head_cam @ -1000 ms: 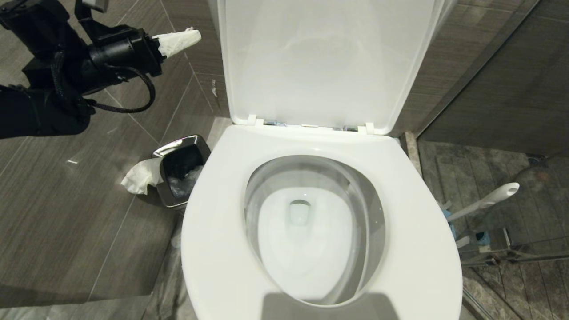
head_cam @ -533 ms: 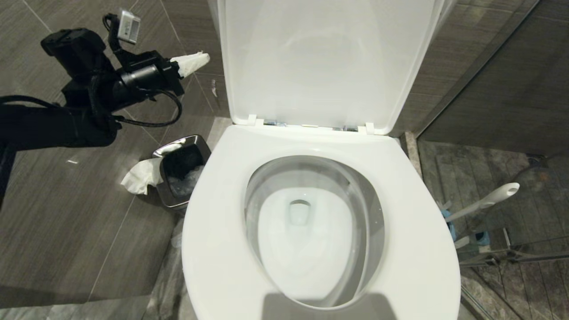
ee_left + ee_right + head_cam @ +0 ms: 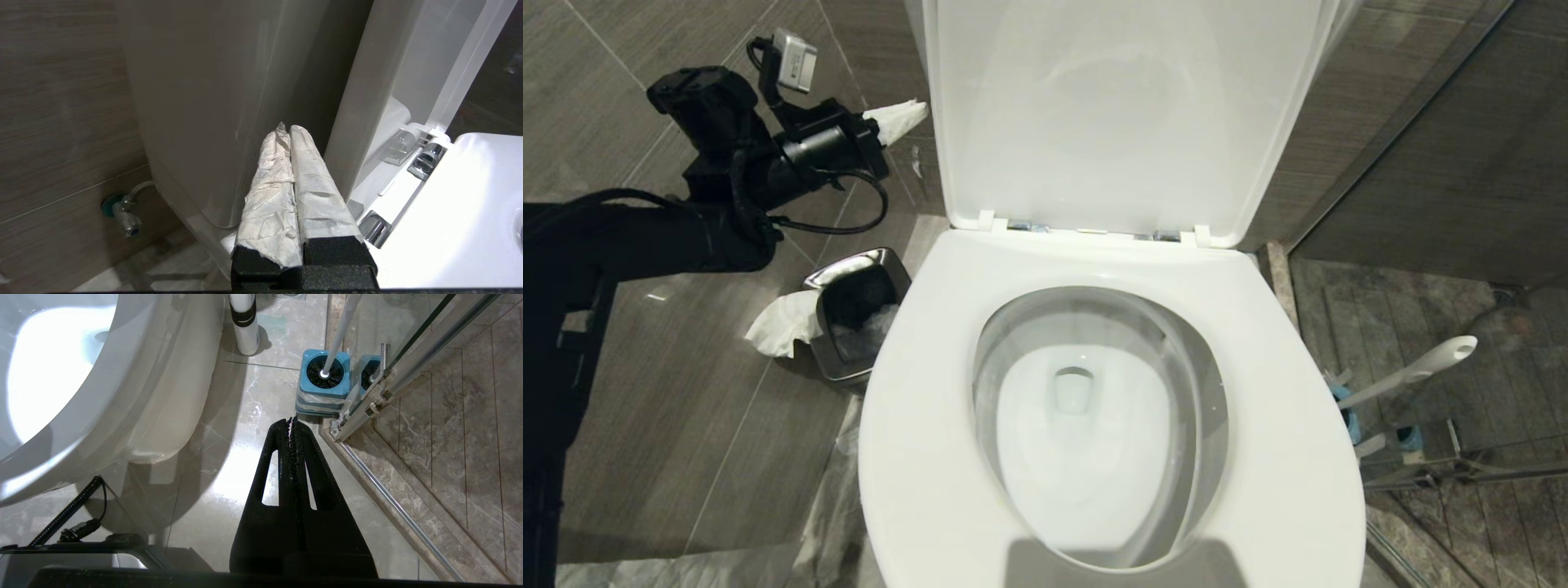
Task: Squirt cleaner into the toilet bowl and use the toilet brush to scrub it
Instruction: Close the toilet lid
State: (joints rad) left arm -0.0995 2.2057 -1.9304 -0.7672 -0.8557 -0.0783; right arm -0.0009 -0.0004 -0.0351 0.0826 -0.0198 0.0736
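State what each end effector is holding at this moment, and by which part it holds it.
Nothing is held. The left end effector is shut and empty beside the toilet bowl; the right end effector is shut and empty above the floor near the toilet brush.

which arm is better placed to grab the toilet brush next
Right, probably. The shut right gripper hangs just short of the slim white-handled toilet brush in its square blue holder. The shut, paper-wrapped left gripper is up beside the raised white lid, on the far side.
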